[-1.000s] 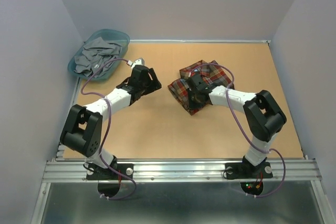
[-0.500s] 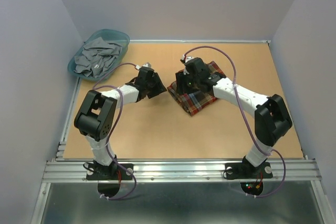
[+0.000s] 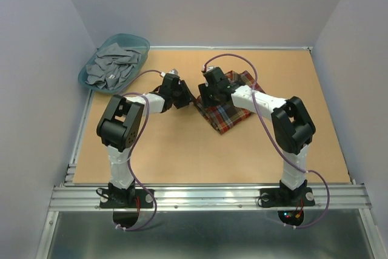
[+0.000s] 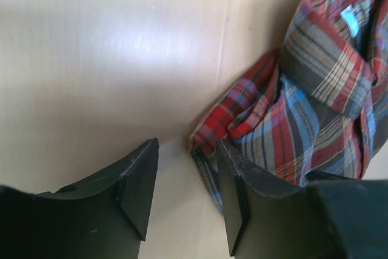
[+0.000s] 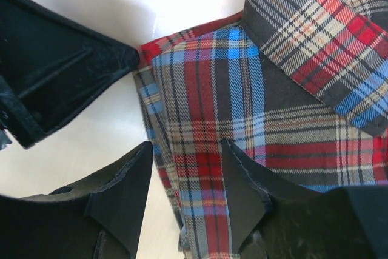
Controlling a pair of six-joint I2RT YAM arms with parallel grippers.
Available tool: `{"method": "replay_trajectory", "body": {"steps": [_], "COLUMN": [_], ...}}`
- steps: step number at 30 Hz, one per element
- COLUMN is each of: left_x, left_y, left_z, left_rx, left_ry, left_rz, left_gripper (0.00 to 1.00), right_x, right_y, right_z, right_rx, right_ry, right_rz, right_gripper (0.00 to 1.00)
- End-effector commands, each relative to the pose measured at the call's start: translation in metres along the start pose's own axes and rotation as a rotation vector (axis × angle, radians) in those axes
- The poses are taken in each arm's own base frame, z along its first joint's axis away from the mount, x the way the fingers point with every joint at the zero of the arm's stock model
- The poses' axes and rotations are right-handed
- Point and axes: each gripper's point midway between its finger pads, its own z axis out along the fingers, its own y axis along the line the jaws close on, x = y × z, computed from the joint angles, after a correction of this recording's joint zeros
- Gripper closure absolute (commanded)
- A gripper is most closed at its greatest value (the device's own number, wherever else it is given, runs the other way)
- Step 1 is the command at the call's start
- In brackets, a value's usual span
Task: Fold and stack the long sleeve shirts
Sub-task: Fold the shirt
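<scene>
Where the top camera looks down on the table (image 3: pixel 182 150), the plaid long sleeve shirt (image 3: pixel 233 110) lies as a folded bundle a little right of the middle, toward the far edge. Both arms reach to its left end: the left gripper (image 3: pixel 187 97) comes from the left and the right gripper (image 3: pixel 205 96) stands above that same end, so the two are very close together. A teal basket (image 3: pixel 83 80) with grey clothes (image 3: pixel 112 68) sits in the far left corner, well apart from the shirt. From the left wrist camera, the left gripper (image 4: pixel 186 150) has its fingers (image 4: pixel 136 192) parted about halfway, low over the bare table (image 4: pixel 91 59). The near corner of the shirt (image 4: pixel 303 119) points into the gap, but the pads do not press on it — the cloth only runs along beside the right finger. From the right wrist camera, the right gripper (image 5: pixel 187 150) is also parted about halfway, directly above the shirt (image 5: pixel 254 101). The left border of the cloth lies flat between the two fingers (image 5: pixel 121 198) and is not pinched. At the upper left of this view the black left gripper (image 5: pixel 60 71) shows, with its tip just at the red corner of the shirt — whether it really touches there, I cannot tell.
</scene>
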Motion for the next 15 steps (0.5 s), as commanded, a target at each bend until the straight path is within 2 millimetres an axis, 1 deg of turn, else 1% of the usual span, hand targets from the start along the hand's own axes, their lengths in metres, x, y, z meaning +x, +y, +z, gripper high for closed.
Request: {"method": "replay_trajectory", "body": {"steps": [1, 2, 5, 6, 8, 11, 13, 15], "left_x": [-0.008, -0.006, -0.001, 0.004, 0.009, 0.015, 0.016, 0.016], "left_y": [-0.011, -0.009, -0.006, -0.005, -0.001, 0.004, 0.005, 0.005], "left_z": [0.007, 0.009, 0.013, 0.014, 0.014, 0.015, 0.016, 0.017], "left_rx": [0.043, 0.043, 0.045, 0.048, 0.049, 0.046, 0.048, 0.052], "left_ry": [-0.006, 0.001, 0.016, 0.032, 0.044, 0.051, 0.053, 0.054], "left_rz": [0.003, 0.003, -0.001, -0.003, -0.011, -0.013, -0.013, -0.011], "left_gripper": [0.48, 0.49, 0.56, 0.60, 0.71, 0.73, 0.77, 0.81], "right_x": [-0.055, -0.059, -0.057, -0.059, -0.060, -0.062, -0.061, -0.058], "right_y": [0.008, 0.009, 0.010, 0.012, 0.016, 0.020, 0.022, 0.019], "right_z": [-0.005, -0.004, 0.005, 0.005, 0.008, 0.012, 0.015, 0.023], "right_rx": [0.001, 0.003, 0.000, -0.006, -0.028, -0.049, -0.053, -0.039], "right_ry": [-0.153, -0.160, -0.149, -0.154, -0.150, -0.146, -0.142, -0.132], "right_rz": [0.012, 0.009, 0.002, 0.000, -0.013, -0.029, -0.034, -0.039], "right_gripper": [0.45, 0.45, 0.45, 0.45, 0.46, 0.46, 0.46, 0.46]}}
